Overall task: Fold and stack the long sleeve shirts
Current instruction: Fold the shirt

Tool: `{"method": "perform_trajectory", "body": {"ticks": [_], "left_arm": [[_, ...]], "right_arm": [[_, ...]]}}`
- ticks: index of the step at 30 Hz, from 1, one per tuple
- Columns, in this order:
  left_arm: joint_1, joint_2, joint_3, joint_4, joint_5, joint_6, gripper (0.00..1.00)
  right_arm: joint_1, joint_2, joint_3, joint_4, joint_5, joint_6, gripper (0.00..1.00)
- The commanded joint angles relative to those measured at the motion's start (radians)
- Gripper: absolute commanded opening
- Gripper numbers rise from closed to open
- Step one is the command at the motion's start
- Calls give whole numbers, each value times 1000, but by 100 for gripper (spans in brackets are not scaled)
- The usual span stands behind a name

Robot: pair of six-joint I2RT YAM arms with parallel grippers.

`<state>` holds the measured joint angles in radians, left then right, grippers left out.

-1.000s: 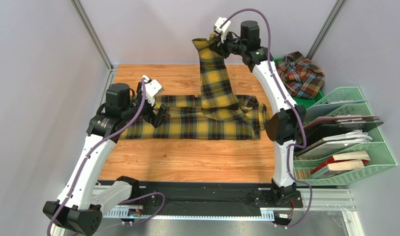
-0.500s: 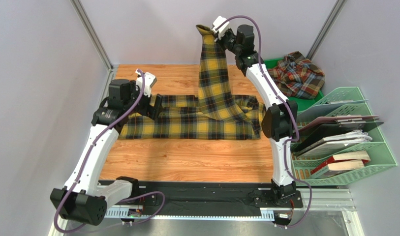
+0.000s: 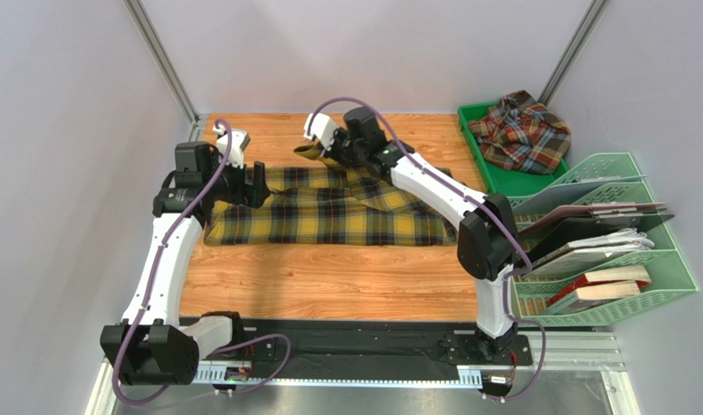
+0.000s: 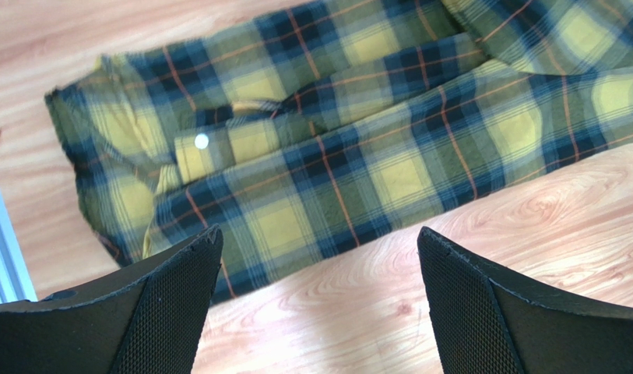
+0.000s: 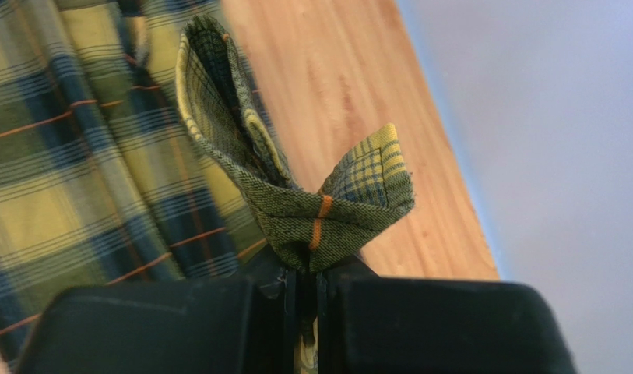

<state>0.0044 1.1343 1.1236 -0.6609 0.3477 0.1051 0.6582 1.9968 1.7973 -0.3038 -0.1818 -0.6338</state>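
The yellow and black long sleeve shirt (image 3: 329, 218) lies spread across the wooden table, folded into a long band. My right gripper (image 3: 317, 150) is well above the middle of its back edge, shut on the end of a sleeve (image 5: 296, 202); the cloth bunches out between the jaws of the right gripper (image 5: 307, 269). My left gripper (image 3: 254, 183) hovers open over the shirt's left end. In the left wrist view the left gripper (image 4: 319, 238) has only the shirt's edge (image 4: 335, 148) and bare wood between its fingers. The rust-red shirt (image 3: 526, 130) lies crumpled at the back right.
A green tray (image 3: 477, 138) under the rust-red shirt sits at the back right corner. A green file rack (image 3: 640, 294) with books and folders stands along the right edge. Grey walls and metal posts close in the left and back sides.
My right arm has swung down and to the left, bringing the raised sleeve from high at the back down over the shirt. The left gripper has drifted a little left, still open.
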Motion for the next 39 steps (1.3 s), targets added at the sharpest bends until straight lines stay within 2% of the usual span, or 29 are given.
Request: {"method": "perform_trajectory", "body": {"ticks": [1, 6, 9, 11, 19, 23, 30, 39], "left_arm": [[64, -37, -25, -32, 22, -25, 99], [170, -70, -79, -8, 141, -56, 99], [267, -77, -110, 33, 250, -100, 99], [285, -71, -114, 34, 287, -100, 99], [301, -62, -127, 37, 274, -100, 98], [318, -48, -131, 47, 266, -126, 98], [443, 27, -128, 80, 350, -199, 97], [470, 68, -119, 77, 301, -163, 95]], "right_arm": [[76, 2, 16, -31, 180, 63, 0], [144, 117, 154, -46, 338, 164, 0], [168, 175, 201, -17, 396, 192, 0], [182, 210, 214, 35, 445, 197, 0], [259, 309, 335, 113, 590, 243, 0], [288, 335, 387, 118, 611, 264, 0], [340, 375, 384, 163, 610, 298, 0], [365, 407, 379, 262, 541, 385, 0]]}}
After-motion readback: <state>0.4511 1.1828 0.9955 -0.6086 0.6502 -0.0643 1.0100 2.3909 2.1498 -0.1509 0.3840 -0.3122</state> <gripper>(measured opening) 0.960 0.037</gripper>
